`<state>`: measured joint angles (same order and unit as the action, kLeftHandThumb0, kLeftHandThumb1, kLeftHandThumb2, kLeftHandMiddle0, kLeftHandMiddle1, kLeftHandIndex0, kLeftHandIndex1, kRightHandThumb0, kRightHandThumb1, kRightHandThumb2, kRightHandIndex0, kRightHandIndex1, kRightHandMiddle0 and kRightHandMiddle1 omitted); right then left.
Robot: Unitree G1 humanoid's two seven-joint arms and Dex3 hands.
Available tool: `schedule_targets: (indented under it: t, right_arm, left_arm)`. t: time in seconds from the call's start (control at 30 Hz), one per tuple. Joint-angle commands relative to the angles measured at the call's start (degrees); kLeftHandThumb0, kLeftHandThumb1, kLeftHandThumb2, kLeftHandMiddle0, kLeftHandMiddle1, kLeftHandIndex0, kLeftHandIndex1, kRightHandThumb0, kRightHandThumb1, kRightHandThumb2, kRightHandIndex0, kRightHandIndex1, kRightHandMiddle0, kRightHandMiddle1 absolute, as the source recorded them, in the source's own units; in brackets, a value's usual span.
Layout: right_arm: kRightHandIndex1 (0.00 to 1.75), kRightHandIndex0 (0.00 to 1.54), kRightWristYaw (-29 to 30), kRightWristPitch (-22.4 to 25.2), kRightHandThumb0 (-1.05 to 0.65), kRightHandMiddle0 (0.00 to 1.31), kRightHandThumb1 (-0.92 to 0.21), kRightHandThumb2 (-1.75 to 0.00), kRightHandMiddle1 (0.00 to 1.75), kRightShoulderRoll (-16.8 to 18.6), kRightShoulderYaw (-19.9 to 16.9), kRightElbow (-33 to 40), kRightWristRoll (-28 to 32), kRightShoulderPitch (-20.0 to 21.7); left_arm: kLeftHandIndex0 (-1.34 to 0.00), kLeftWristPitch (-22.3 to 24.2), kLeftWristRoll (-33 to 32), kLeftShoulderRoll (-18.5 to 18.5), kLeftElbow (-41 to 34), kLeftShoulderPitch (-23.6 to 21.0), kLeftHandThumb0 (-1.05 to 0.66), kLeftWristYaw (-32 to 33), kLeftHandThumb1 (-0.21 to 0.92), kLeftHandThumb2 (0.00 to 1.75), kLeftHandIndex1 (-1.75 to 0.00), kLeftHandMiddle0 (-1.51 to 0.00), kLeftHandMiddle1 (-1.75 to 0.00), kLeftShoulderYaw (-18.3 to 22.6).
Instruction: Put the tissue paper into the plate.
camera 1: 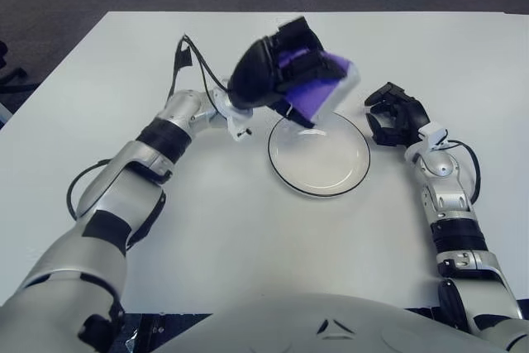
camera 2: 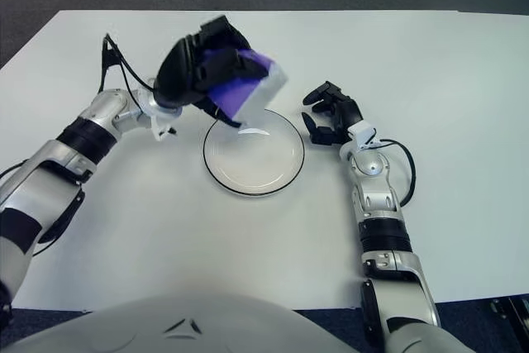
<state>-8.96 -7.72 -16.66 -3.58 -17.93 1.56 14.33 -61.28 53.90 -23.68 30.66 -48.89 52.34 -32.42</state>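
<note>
Left robot hand raised off white tabletop, fingers clamped around purple tissue paper pack. Pack sticks out beyond fingers, tilted, hanging over far rim of plate below hand. Likely light, soft, crushable; film wrap maybe slippery, so hold across broad faces. Right robot hand idle beside plate's right edge, fingers curled, holding nothing.

— Where's the tissue paper?
— Purple pack, clasped in the left hand, raised over the far-left rim of the white plate — not touching it.
— And the right hand?
— Just right of the plate, over the white tabletop, fingers curled, holding nothing.
</note>
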Motion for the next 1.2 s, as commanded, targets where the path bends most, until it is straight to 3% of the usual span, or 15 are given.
schedule_targets:
  t: [0.0, 0.27, 0.67, 0.83, 0.93, 1.03, 1.17]
  right_arm:
    - [1.70, 0.54, -1.15, 2.98, -0.01, 0.45, -0.51, -0.97, 1.42, 1.64, 2.00, -4.74, -1.11, -5.33]
    - [1.70, 0.55, -0.87, 2.50, -0.01, 0.45, -0.52, -0.96, 1.42, 1.67, 2.21, -5.50, -1.52, -4.94]
    - [1.69, 0.55, -0.68, 2.11, -0.01, 0.44, -0.51, -0.96, 1.43, 1.46, 2.39, -6.28, -1.63, -4.54]
    - [1.68, 0.56, -0.59, 2.21, -0.01, 0.44, -0.51, -0.96, 1.43, 1.35, 2.50, -6.33, -1.77, -4.49]
    - [1.67, 0.56, -0.10, 1.83, -0.01, 0.45, -0.51, -0.95, 1.42, 1.11, 2.81, -6.70, -2.54, -4.38]
    - [1.67, 0.56, 0.34, 1.21, -0.01, 0.46, -0.52, -0.95, 1.40, 0.87, 3.17, -7.48, -3.29, -4.05]
    - [1.67, 0.56, 0.77, -0.26, -0.01, 0.47, -0.53, -0.93, 1.38, 0.50, 3.52, -9.27, -4.23, -3.49]
  left_arm:
    - [-0.73, -2.48, -3.65, -0.37, -1.46, 2.14, -0.38, -4.22, 0.92, 0.04, -1.18, -1.12, -1.75, 1.58]
    - [-0.72, -8.30, -15.32, 2.86, 1.90, 3.83, -0.38, -18.77, 0.92, 0.04, -1.18, -1.11, -1.75, 0.10]
    - [-0.70, -9.11, -15.22, 8.00, 3.36, 5.28, -0.38, -27.06, 0.92, 0.06, -1.20, -0.98, -1.75, 2.66]
    - [-0.63, -8.96, -18.63, 8.06, 3.94, 5.12, -0.37, -34.04, 0.92, 0.12, -1.28, -0.79, -1.37, 1.86]
    - [-0.57, -9.30, -22.88, 7.71, 4.57, 4.76, -0.37, -40.05, 0.92, 0.17, -1.34, -0.76, -0.92, 0.35]
    - [-0.50, -9.18, -29.11, 7.38, 5.08, 4.61, -0.60, -46.50, 0.92, 0.24, -0.50, -0.70, -0.29, -1.58]
    - [-0.38, -7.99, -37.84, 6.34, 4.21, 4.59, -0.75, -55.87, 0.92, 0.37, -0.14, -0.47, -0.08, -4.36]
